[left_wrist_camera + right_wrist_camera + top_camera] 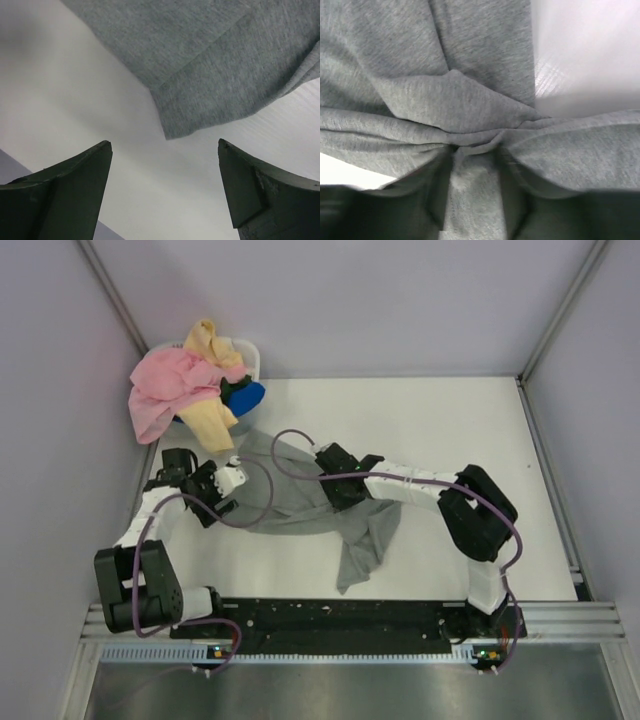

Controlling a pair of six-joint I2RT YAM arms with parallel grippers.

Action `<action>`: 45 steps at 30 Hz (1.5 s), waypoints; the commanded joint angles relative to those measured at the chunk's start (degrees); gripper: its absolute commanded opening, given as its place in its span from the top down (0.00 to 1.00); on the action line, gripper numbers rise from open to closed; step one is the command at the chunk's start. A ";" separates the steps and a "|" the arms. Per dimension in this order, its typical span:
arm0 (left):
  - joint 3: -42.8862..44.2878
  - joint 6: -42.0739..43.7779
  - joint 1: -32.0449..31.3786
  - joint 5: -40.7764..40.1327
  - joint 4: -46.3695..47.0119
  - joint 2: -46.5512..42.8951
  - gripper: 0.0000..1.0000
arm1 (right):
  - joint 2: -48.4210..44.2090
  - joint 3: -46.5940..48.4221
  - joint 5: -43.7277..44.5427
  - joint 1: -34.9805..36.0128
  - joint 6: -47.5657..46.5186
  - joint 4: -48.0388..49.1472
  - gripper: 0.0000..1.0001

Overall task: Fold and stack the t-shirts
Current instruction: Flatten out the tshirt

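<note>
Nearest the lens in the left wrist view, the left tool (164,145): dark jaws set wide apart, holding nothing, hanging over bare white worktop (75,100). Just beyond its tips, toward the upper right of that frame, a hemmed corner of the heather grey t-shirt (225,65), flat on the worktop and not touching the tool.

In the right wrist view, the right tool (477,150) still closing on the same grey t-shirt (470,100), with cloth puckered into folds between the jaws and spread across nearly the whole frame.

From the top camera, the grey t-shirt (300,505) rumpled at centre left of the worktop (430,430), with one tail trailing toward the bottom of the frame. Left tool (228,480) at its left edge, right tool (335,480) on its middle.

In the upper left corner, a small white basket (250,355) heaped with a pink shirt (170,385), a pale yellow shirt (210,415) and a bit of blue cloth (245,397), with the pink and yellow spilling over the rim.
</note>
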 commanded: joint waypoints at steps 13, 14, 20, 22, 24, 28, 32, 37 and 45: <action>-4.89 6.54 -7.78 -7.03 9.73 6.35 0.74 | -17.09 -5.20 3.72 -7.76 0.03 -0.67 1.00; -4.02 4.88 -7.95 -6.68 8.85 5.12 1.00 | -19.29 -5.38 4.25 -8.47 -0.41 -0.93 1.00; 7.57 -7.08 -8.74 -2.21 -1.07 -4.72 1.00 | -35.46 -4.77 6.97 -14.01 -3.48 -3.57 1.00; 13.80 -9.89 -8.75 0.42 -7.12 -7.62 1.00 | -40.04 -2.50 10.65 -14.19 -6.11 -5.50 1.00; 19.61 -12.62 -8.75 2.28 -11.79 -9.12 1.00 | -43.73 1.02 13.12 -14.19 -8.67 -7.26 1.00; 26.04 -14.64 -9.18 5.88 -16.82 -12.90 1.00 | -50.15 8.05 15.41 -14.19 -13.50 -11.12 1.00; 36.56 -20.08 -9.62 4.93 -20.51 -16.77 1.00 | -54.81 16.91 17.17 -14.19 -16.84 -14.73 1.00; 56.61 -24.93 -9.54 4.48 -27.62 -17.74 1.00 | -57.90 29.31 18.06 -14.19 -18.70 -19.12 1.00; 63.76 -28.18 -9.62 9.31 -31.33 -19.06 1.00 | -58.78 35.76 19.19 -14.19 -18.70 -24.84 1.00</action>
